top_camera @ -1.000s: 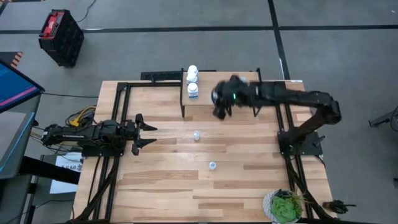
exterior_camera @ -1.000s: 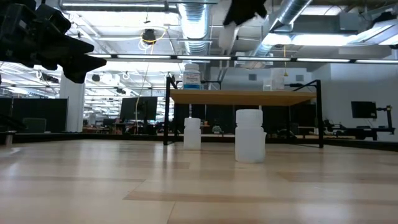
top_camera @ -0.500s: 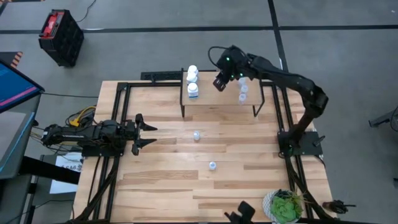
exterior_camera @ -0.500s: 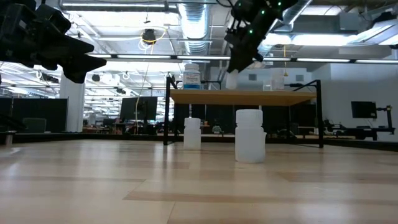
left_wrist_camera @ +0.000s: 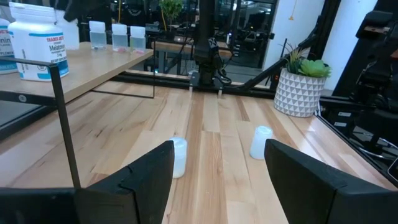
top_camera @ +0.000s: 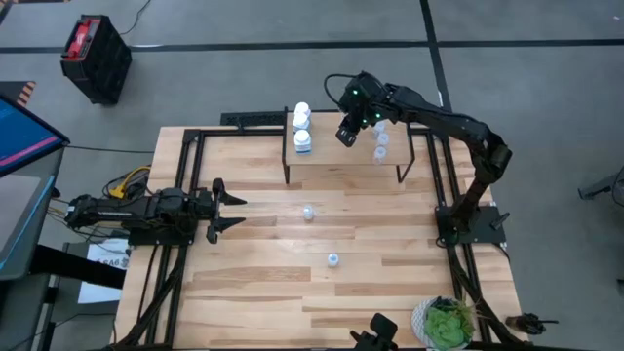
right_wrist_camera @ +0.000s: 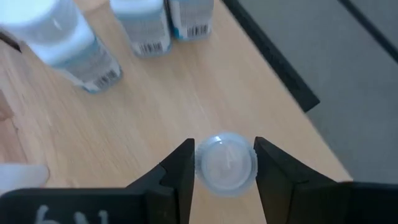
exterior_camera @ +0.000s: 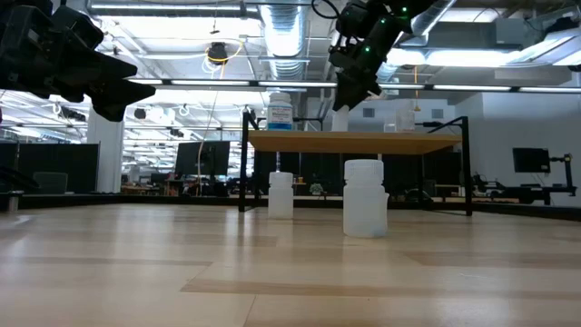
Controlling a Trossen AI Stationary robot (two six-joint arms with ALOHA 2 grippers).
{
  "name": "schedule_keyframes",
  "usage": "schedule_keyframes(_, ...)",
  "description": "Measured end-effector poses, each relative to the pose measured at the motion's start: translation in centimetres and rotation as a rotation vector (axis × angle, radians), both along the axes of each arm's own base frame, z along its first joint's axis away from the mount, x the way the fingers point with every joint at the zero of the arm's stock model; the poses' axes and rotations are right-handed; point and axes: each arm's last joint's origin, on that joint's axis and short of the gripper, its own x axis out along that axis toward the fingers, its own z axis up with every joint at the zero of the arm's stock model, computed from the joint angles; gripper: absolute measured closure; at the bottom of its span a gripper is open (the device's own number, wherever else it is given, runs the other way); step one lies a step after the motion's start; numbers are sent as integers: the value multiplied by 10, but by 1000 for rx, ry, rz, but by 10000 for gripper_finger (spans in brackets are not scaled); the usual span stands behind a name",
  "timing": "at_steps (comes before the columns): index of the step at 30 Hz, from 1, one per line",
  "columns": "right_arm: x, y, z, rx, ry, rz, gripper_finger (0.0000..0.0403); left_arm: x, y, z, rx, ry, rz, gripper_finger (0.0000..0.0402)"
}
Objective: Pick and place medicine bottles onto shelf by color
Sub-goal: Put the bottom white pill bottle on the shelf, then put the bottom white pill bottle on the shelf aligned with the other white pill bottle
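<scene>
My right gripper (top_camera: 345, 131) hangs over the far edge of the shelf (top_camera: 341, 161), shut on a small translucent bottle (right_wrist_camera: 225, 163). Three white bottles (top_camera: 302, 127) stand on the shelf's left end. Translucent bottles (top_camera: 380, 141) stand on its right end. Two more small bottles (top_camera: 308, 212) (top_camera: 332, 259) stand on the table in front of the shelf. My left gripper (top_camera: 226, 205) waits open at the table's left side, pointing level toward them. My right gripper pinches the translucent bottle by the sides of its top (right_wrist_camera: 205, 163), one finger (right_wrist_camera: 180, 171) on each side. The fingers slant down from above. The bottle stands upright, with its base (exterior_camera: 340, 127) at the shelf's board near the far edge.
A potted plant (top_camera: 447, 324) stands at the table's near right corner. The shelf's thin black legs (left_wrist_camera: 62, 118) rise from the table. Bare shelf board lies between the white bottles and the translucent ones.
My right gripper has swung from above the shelf's middle toward its far edge and come down, carrying the translucent bottle. Over the last half second it has hardly moved. The bottle now sits low at the shelf board.
</scene>
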Motion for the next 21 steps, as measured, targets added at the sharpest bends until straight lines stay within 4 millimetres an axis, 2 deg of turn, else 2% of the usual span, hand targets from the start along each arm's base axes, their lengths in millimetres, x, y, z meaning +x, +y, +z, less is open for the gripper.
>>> schedule_keyframes(6,7,-2,-14,33,49,6,241,0,0,0,0,0,0,164)
schedule_keyframes(12,13,-6,-25,36,66,-1,211,0,0,0,0,0,0,164)
schedule_keyframes(21,14,-7,-16,21,42,-4,176,0,0,0,0,0,0,164)
